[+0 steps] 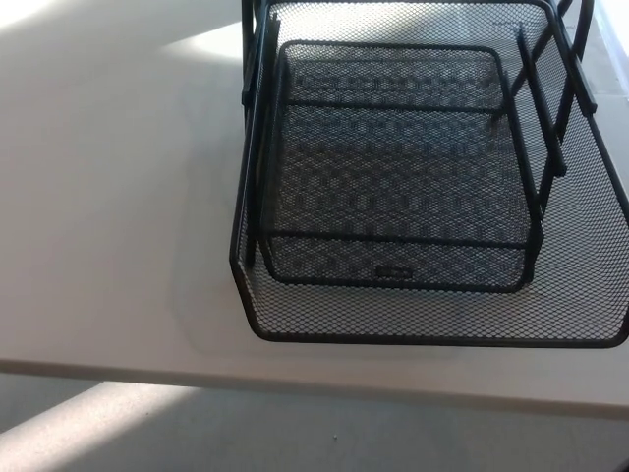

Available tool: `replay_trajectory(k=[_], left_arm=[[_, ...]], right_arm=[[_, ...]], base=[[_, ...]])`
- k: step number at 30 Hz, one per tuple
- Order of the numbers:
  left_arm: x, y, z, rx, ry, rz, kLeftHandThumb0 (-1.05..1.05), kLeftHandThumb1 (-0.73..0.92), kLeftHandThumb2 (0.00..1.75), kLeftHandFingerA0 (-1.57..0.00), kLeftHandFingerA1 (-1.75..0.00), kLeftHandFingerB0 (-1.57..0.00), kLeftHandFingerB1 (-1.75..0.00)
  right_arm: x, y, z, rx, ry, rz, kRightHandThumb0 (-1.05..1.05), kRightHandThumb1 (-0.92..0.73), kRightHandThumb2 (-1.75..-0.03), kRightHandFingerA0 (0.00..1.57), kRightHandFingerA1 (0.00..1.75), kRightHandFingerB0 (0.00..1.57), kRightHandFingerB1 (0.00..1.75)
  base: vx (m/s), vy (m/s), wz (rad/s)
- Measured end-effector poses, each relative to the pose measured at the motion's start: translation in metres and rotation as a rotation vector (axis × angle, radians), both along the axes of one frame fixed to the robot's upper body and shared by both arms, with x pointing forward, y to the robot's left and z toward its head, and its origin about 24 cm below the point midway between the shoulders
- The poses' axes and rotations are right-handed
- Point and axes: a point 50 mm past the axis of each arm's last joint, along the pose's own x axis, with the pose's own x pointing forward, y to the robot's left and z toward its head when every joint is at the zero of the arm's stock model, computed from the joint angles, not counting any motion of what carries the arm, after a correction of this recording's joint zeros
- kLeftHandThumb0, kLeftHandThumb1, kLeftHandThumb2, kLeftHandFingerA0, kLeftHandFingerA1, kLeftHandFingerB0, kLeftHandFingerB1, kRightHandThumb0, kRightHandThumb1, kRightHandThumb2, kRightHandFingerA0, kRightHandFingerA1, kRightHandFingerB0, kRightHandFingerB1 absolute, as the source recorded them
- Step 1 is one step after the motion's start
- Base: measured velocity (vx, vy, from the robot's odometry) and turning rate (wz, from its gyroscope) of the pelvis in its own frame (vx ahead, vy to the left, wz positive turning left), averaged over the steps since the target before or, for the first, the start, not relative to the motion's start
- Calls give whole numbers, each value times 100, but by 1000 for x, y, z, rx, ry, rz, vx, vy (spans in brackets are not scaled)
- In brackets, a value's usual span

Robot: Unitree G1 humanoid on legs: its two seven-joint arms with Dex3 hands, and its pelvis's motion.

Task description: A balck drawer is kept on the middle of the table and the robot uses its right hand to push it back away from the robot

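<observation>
A black wire-mesh drawer unit [432, 177] stands on the white table [108, 197], filling the upper right of the head view. Its inner sliding tray [393, 280] sits inside a black frame with upright bars on both sides. A larger lower mesh tray [432, 320] reaches forward toward the table's near edge. Neither of my hands shows in the picture.
The table's front edge [295, 379] runs across the bottom, with grey floor [147, 433] below it. Bright sunlight falls across the table's far left corner and on the floor.
</observation>
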Motion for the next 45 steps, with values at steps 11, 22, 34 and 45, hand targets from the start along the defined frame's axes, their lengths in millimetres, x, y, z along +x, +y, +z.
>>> replay_trajectory(k=[11, 22, 34, 45], left_arm=[[-4, 0, -1, -25, 48, -56, -57, 71, 63, -47, -38, -32, -33], [-2, -1, 0, -29, 42, -58, -57, 72, 63, -46, -38, -32, -33], [-1, -2, -1, -32, 40, -60, -56, 72, 63, -42, -37, -31, -32], [-1, -2, 0, -32, 39, -60, -56, 71, 63, -48, -38, -32, -33]], right_arm=[[-1, 9, 12, 52, -95, 95, -56, -70, -66, 52, 40, 40, 36], [4, 48, 44, 203, -285, 215, -59, -76, -65, 43, 36, 33, 32], [1, 104, 94, 391, -441, 421, -59, -76, -65, 41, 38, 32, 33], [-8, 149, 150, 509, -538, 678, -59, -83, -65, 37, 36, 29, 31]], base=[[0, 0, 0], [0, 0, 0], [0, 0, 0], [0, 0, 0]])
